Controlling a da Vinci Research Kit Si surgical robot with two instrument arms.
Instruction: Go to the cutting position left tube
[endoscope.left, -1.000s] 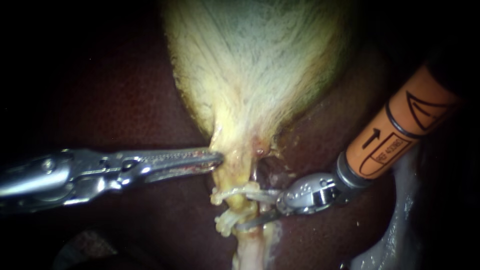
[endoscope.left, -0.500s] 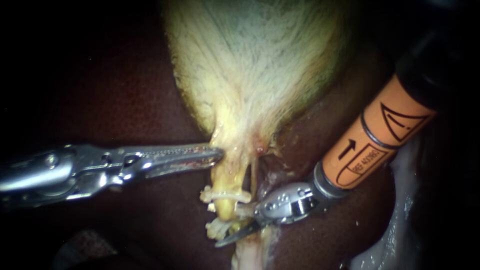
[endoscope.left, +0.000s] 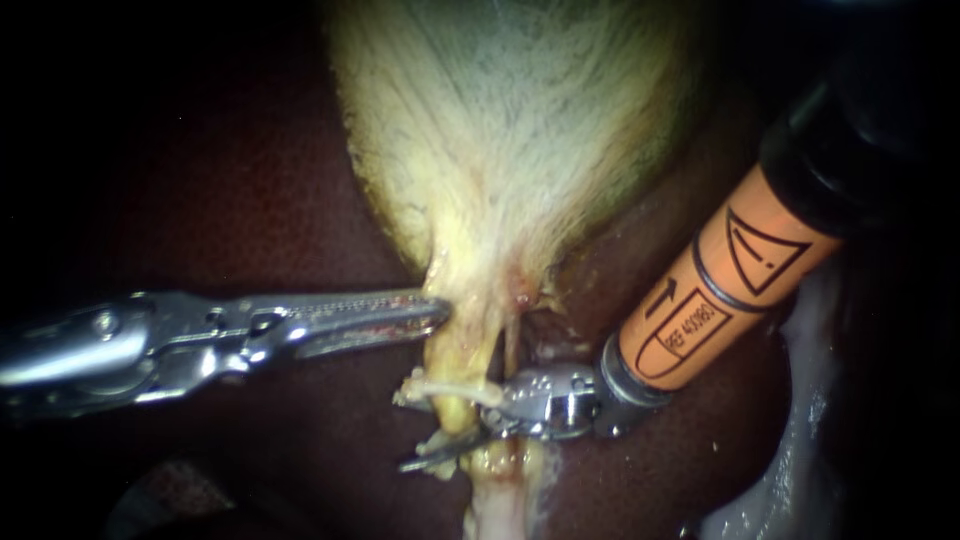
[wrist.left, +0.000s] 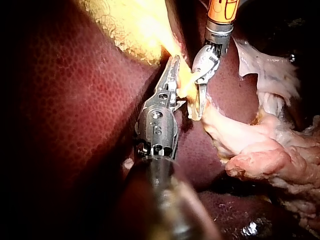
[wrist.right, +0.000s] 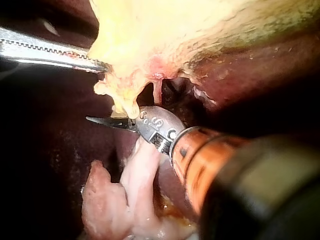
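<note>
right instrument (endoscope.left: 445, 435) has its blades parted a little, and the left tube (endoscope.left: 455, 365) sits in the gap between them, not pinched. a pale clip (endoscope.left: 440, 386) crosses that tube just on the gallbladder (endoscope.left: 510, 130) side of the blades. the thin second tube (endoscope.left: 511, 345) runs right beside its hinge, so there's very little room on that side. past the blade tips it's just open dark liver (endoscope.left: 250, 180). left instrument (endoscope.left: 435, 313) has its jaws closed on the edge of the gallbladder neck, further up the same tube, tip apart from the blades. beside the right instrument's orange sleeve (endoscope.left: 700, 290) lies loose pale tissue (endoscope.left: 800, 440). the liver surface looks wet and glossy, and everything beyond it is dark.
</note>
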